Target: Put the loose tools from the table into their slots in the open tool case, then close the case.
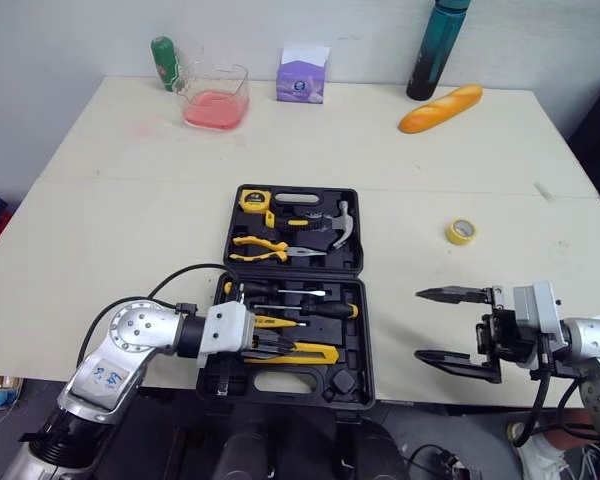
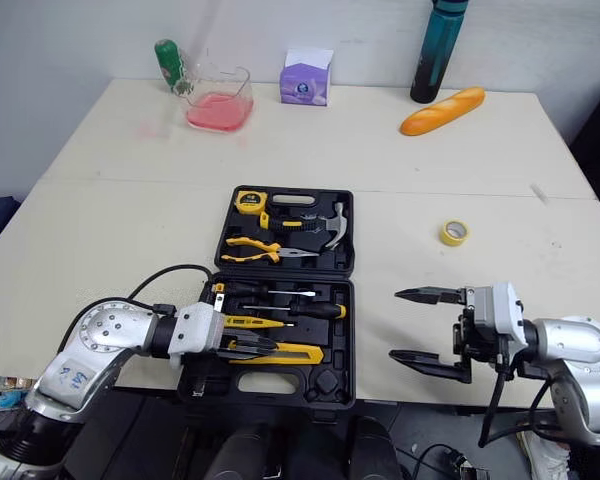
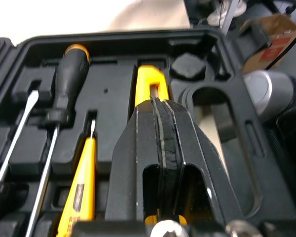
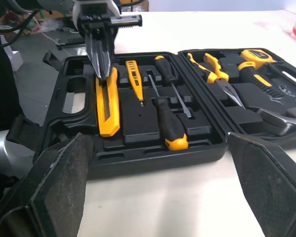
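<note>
The black tool case [image 1: 359, 330] lies open in the middle of the table. Its far half holds a tape measure [image 1: 254, 200], pliers [image 1: 265, 245] and a hammer [image 1: 335, 225]. In the near half lie a black-and-yellow screwdriver [image 1: 330, 310], a yellow test pen [image 3: 81, 187] and a yellow utility knife [image 1: 315, 352]. My left gripper [image 3: 160, 101] is shut, its tips resting over the knife's end. My right gripper [image 1: 418, 324] hangs open to the right of the case, holding nothing. A yellow tape roll [image 1: 461, 231] lies loose on the table beyond it.
Along the table's far edge stand a green bottle [image 1: 165, 63], a clear container of pink liquid [image 1: 215, 97], a purple box [image 1: 302, 75], a teal bottle [image 1: 437, 50] and a baguette [image 1: 440, 108]. The case sits close to the table's front edge.
</note>
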Tool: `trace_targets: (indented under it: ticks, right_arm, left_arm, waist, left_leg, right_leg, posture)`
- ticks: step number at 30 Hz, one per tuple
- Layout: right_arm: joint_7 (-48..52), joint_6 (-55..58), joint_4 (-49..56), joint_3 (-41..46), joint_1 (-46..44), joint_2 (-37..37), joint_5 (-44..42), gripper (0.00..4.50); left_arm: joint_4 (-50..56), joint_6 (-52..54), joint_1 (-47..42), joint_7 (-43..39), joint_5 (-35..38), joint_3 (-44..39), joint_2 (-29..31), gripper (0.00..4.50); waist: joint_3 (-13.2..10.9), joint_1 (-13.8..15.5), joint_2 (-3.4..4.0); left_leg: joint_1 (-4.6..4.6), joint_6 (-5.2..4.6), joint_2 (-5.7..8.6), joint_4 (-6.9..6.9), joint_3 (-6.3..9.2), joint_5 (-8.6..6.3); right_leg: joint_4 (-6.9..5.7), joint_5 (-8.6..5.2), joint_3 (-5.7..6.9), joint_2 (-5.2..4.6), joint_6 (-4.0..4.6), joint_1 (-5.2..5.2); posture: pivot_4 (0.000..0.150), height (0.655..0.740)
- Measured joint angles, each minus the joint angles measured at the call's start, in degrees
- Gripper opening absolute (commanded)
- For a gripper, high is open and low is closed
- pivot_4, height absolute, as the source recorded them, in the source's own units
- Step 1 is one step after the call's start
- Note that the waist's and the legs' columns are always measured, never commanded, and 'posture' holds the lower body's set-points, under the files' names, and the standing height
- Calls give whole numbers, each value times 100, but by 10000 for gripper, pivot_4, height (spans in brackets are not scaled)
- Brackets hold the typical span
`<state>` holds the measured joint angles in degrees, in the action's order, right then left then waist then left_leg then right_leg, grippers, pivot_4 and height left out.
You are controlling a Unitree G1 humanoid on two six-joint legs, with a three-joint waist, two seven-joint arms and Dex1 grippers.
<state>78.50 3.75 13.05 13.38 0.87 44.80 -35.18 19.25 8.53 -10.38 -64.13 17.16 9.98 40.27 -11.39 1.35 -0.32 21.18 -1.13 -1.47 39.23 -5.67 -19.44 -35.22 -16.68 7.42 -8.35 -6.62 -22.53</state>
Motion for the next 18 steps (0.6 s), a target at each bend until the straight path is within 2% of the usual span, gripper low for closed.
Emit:
trace_targets:
  ticks: [18]
  right_arm:
    - [-126, 1, 41, -143, 24, -4, 59, 45000]
  left_arm:
    - [-408, -21, -259, -154, -219, 276, -133, 608]
  waist:
    - [1, 0, 1]
  left_leg:
    - [-3, -1, 0, 0, 0, 0]
  right_leg:
    - [-2, 0, -1, -1, 0, 1]
  posture:
    - [1500, 7400]
